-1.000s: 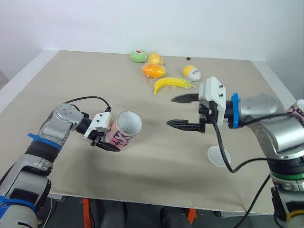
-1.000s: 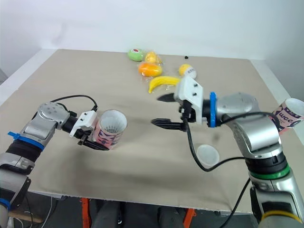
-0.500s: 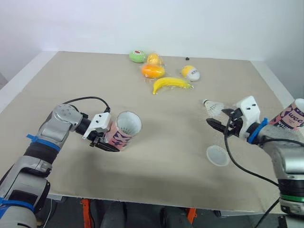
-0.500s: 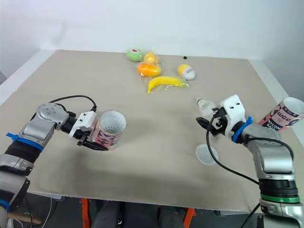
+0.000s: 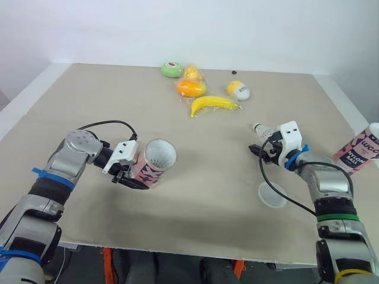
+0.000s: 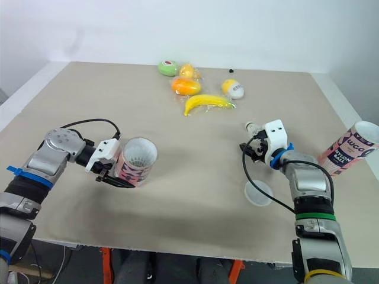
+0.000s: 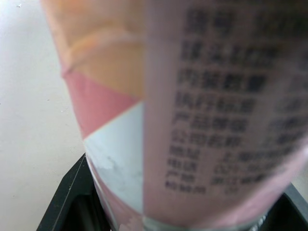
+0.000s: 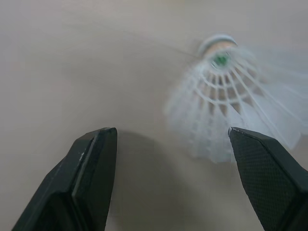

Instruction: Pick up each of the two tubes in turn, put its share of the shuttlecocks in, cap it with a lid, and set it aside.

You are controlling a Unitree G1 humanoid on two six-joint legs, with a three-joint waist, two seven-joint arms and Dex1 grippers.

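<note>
Pink-patterned tube (image 5: 155, 164) sits centre-left in the head view, tilted, with the left gripper (image 5: 137, 176) clamped round it. Right gripper (image 5: 259, 148) is centre-right, beside a shuttlecock (image 5: 261, 128). Lid (image 5: 272, 194) lower right, second tube (image 5: 359, 151) at the right edge. Left wrist: tube wall up close, between black fingers (image 7: 67, 197). Right wrist: right gripper's tips spread apart, shuttlecock on the table (image 8: 72, 57) just ahead.

The right-hand tube (image 5: 358, 152) runs off the view's edge.
</note>
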